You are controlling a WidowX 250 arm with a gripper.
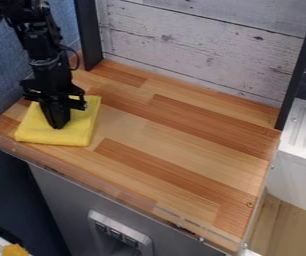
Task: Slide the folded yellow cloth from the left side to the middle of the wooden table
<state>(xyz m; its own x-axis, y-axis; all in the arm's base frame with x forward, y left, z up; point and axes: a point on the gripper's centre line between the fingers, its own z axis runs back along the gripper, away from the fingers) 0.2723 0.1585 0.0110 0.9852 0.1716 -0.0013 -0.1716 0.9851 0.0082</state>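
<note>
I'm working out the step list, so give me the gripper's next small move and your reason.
Probably a slight, slow lift, to test the hold: the gripper is down at the yellow cloth, which lies flat on the wooden counter, and this view doesn't settle whether it has a grip.

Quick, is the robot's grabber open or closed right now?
Gripper: down at the yellow cloth, but I can't tell if it's open, closed or gripping the cloth.
</note>
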